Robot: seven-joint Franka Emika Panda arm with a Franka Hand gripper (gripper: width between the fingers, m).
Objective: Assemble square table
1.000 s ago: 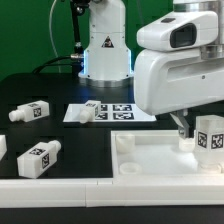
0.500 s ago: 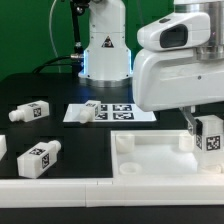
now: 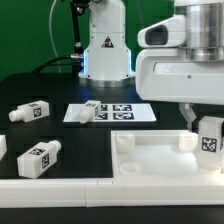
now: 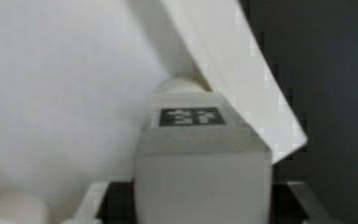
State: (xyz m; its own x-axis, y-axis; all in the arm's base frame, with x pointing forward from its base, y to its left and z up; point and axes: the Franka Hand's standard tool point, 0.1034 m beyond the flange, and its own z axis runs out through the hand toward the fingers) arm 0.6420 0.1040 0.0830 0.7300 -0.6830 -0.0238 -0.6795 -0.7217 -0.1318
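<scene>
The square table's white slab lies at the front, on the exterior view's right. My gripper hangs over its right end, shut on a short white leg that stands upright with its tag facing the camera. In the wrist view the leg fills the space between my two fingers, with the slab's flat face and raised rim beyond it. More tagged legs lie on the black table: two legs further back, one leg near the front, and part of another leg at the edge.
The marker board lies flat at mid-table in front of the arm's white base. A long white rail runs along the front edge. The held leg hides the slab's far right corner.
The jaws have closed from wide apart onto the upright leg. The arm's housing has turned in place. The loose legs have not moved.
</scene>
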